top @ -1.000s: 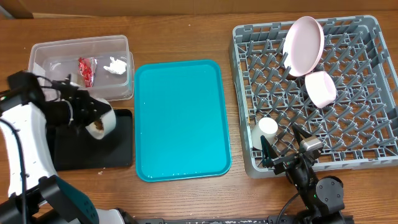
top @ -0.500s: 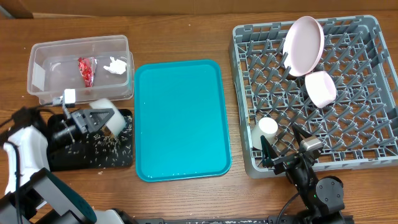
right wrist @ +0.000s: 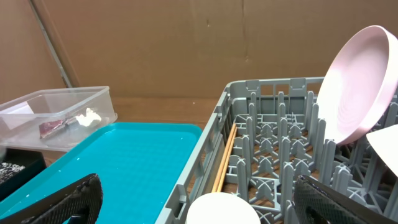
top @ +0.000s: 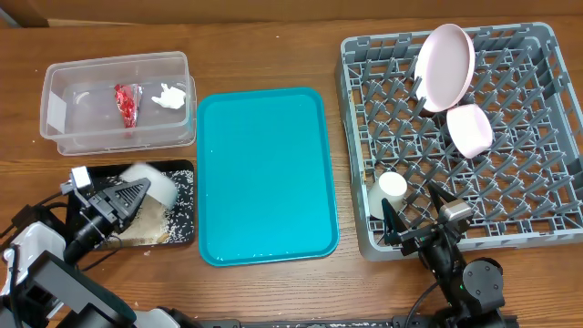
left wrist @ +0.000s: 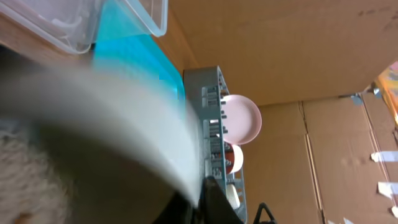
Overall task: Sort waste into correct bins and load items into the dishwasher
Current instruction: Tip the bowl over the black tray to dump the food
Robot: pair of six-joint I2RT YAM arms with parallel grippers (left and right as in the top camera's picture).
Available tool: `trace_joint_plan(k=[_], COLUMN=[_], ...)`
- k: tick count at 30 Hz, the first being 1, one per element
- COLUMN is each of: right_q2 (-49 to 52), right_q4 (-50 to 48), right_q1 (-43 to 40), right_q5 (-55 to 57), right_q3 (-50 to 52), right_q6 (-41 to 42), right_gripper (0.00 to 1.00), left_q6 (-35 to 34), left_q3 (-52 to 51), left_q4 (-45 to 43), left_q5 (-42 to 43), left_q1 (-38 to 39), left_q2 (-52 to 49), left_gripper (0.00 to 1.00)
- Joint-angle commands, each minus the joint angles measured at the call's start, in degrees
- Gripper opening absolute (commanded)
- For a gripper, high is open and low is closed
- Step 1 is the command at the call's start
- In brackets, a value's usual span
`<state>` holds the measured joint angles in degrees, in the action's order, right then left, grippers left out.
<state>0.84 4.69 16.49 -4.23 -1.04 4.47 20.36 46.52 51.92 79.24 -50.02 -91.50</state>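
Only right-wrist view shows chopsticks (right wrist: 224, 155) inside dish rack (right wrist: 198, 168).

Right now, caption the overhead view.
Left claw tips the off-white bowl over the black tray, rice scattered; right claw open by the rack.

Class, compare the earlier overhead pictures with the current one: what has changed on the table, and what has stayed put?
The left fingers, shut on the off-white bowl, swung back toward the robot and tipped it; rice now lies scattered on the black tray. The right fingers, dishes in the rack, waste in the tub and teal tray stayed put.
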Motion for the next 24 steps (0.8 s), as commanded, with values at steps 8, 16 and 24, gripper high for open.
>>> trace_joint_plan(k=[8, 16, 24], right_q2=[-0.5, -0.5, -0.5], right_q4=[-0.3, -0.3, -0.3], right_q1=[-0.3, -0.3, -0.3], right_q5=[0.3, 0.2, 0.2], right_q3=[0.6, 0.6, 0.6], right_q6=[0.2, 0.2, 0.2], right_gripper=[1.00, 1.00, 1.00], left_q6=[0.2, 1.3, 0.0], left_q3=[-0.3, -0.4, -0.4], left_q4=[-5.5, -5.0, -3.2], left_q5=[11.4, 8.4, 3.3], left_q1=[-0.2, -0.2, 0.0], left_q2=[0.8, 0.8, 0.8], left_gripper=[0.04, 0.04, 0.04])
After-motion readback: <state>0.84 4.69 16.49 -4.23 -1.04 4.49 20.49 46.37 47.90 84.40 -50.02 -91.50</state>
